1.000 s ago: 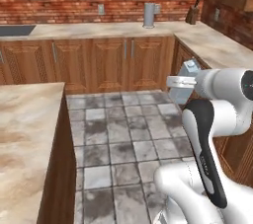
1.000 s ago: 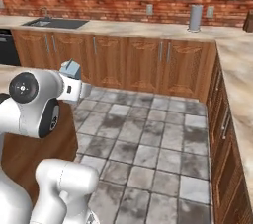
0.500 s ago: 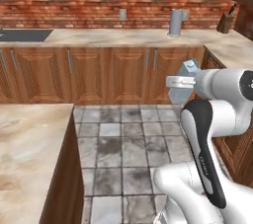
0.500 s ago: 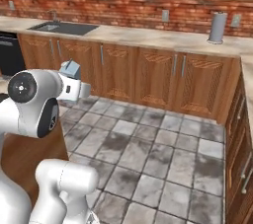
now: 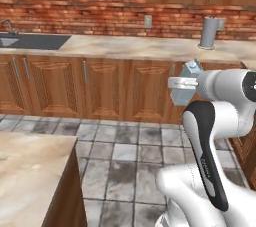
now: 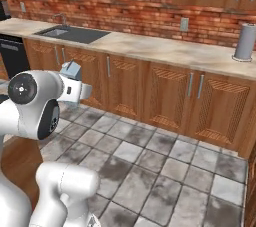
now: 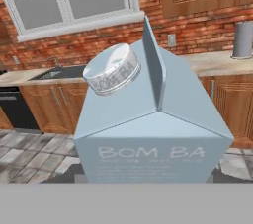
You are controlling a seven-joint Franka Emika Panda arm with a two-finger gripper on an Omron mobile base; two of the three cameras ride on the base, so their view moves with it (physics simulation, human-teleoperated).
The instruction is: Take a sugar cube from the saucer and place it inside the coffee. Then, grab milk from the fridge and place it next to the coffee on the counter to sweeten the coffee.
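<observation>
The milk [image 7: 148, 119], a pale blue-grey carton with a gabled top and a round white cap, stands upright and close in the hand view. My gripper [image 5: 183, 87] is shut on it and carries it in mid-air above the tiled floor, out in front of the arm's white elbow. From the right base view, the milk [image 6: 71, 82] hangs left of centre at cabinet height. The counter [image 5: 125, 46], beige marbled stone over brown cabinets, runs along the brick wall ahead. The saucer, the coffee and the fridge are out of view.
A sink [image 5: 30, 41] is set in the counter at the left, under a window. A steel cylinder [image 5: 209, 32] stands on the counter at the right. An island worktop [image 5: 25, 171] sits at the lower left, and grey floor tiles [image 5: 125, 156] lie between.
The whole scene has slid across both base views, so the base has moved. The sink has come more fully into view. The carton stays in the same grip.
</observation>
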